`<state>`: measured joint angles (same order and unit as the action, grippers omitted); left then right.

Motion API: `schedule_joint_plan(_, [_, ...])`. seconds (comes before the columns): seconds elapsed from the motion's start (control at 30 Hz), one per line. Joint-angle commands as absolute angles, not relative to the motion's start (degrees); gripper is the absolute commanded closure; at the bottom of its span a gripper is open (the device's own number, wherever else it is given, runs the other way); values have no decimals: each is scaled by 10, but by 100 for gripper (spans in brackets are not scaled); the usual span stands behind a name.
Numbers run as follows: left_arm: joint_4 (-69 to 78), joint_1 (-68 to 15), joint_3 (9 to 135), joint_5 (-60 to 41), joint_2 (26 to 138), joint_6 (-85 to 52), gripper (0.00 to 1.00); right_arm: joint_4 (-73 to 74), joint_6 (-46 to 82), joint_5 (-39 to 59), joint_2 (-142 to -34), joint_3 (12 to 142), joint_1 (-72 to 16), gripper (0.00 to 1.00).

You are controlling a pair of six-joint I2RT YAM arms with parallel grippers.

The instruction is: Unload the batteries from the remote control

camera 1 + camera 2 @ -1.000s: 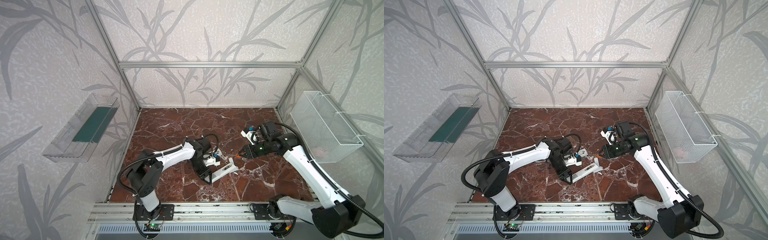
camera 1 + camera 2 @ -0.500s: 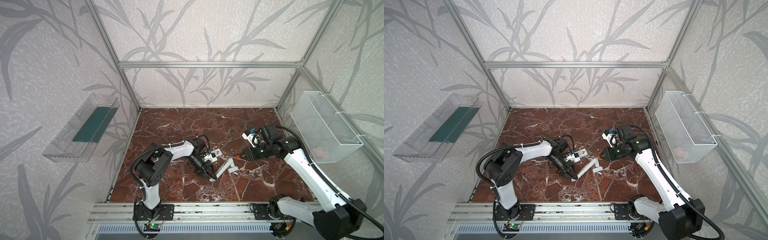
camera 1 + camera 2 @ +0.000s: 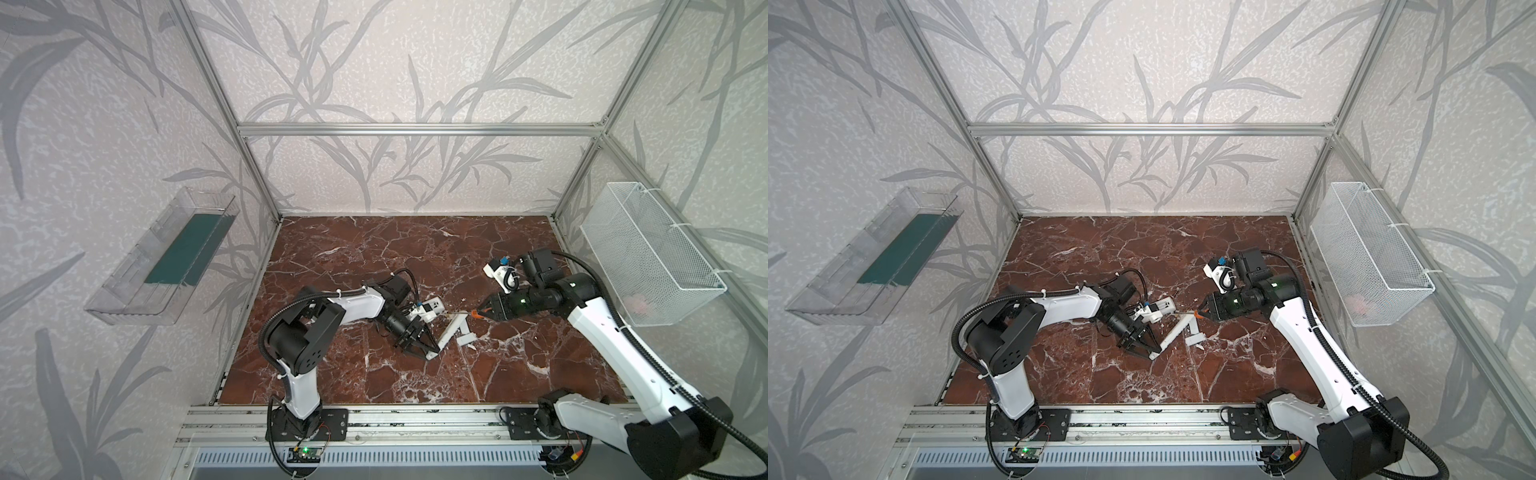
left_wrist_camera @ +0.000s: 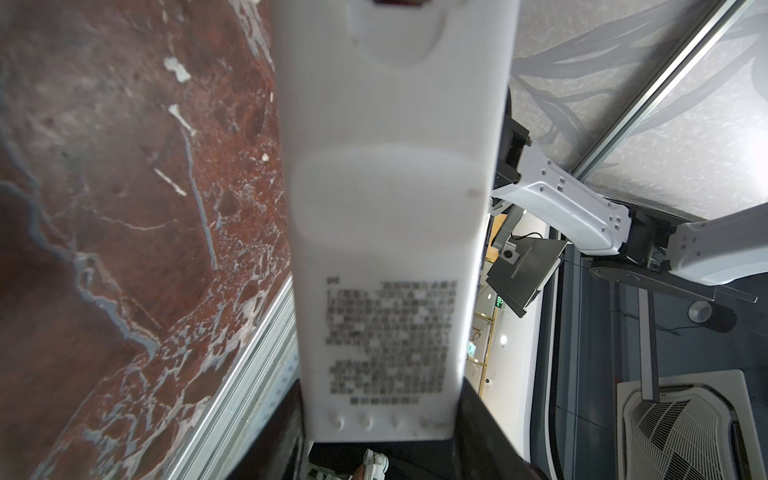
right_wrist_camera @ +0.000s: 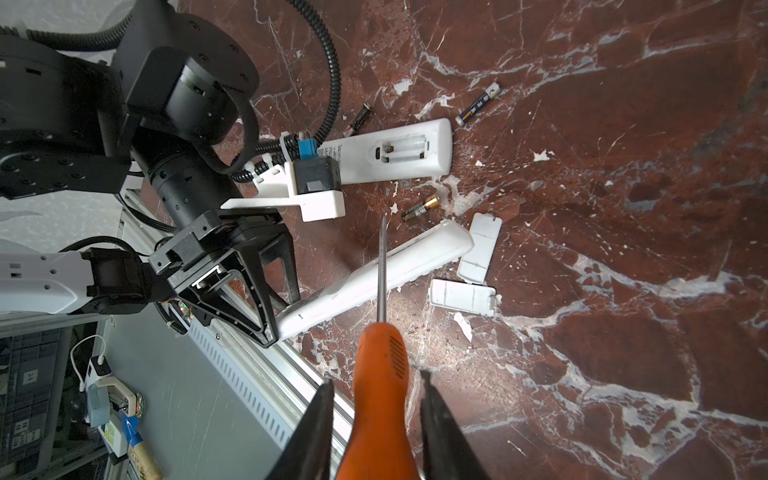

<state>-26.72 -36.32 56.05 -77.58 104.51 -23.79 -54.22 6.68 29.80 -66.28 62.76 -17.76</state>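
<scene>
1. Left gripper [image 3: 428, 352] clamps the white remote [image 5: 374, 276] by its front-edge end, tilting it, probably to steady it for prying.
2. Right gripper [image 5: 376, 378] is closed on the orange screwdriver [image 5: 380, 357], whose blade is poised over that remote.
3. Three batteries [image 5: 420, 208] lie loose mid-bench [image 5: 623, 124], near an empty second remote [image 5: 395, 151].

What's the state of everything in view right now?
left tool: shut on end of held remote
right tool: shut on screwdriver
held remote: turned on edge, compartment hidden
other remote: flat on table, cover off, compartment empty
covers: two, off, loose on table
batteries: three out, loose on table
screwdriver: gripped by handle, shaft pointing over held remote
</scene>
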Motion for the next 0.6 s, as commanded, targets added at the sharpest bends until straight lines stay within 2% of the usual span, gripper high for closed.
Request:
schedule_joint_plan(0.0, [-185,-359,542,-798,1033,-295,87,-528,76,317,-655,624,-174,100])
schedule_joint_plan(0.1, [-189,-358,544,-789,1034,-288,87,-529,76,318,-655,625,-175,100])
schedule_joint_plan(0.17, [-265,-357,569,-759,1033,-220,87,-530,77,317,-655,625,-174,100])
schedule_joint_plan(0.3, [-557,-371,669,-543,1057,11,87,-521,81,321,-649,622,-175,100])
schedule_joint_plan(0.4, [-593,-390,674,-425,1060,59,87,-513,86,330,-643,618,-175,100])
schedule_joint_plan(0.57, [-570,-421,659,-300,1028,84,87,-514,92,340,-640,609,-175,100])
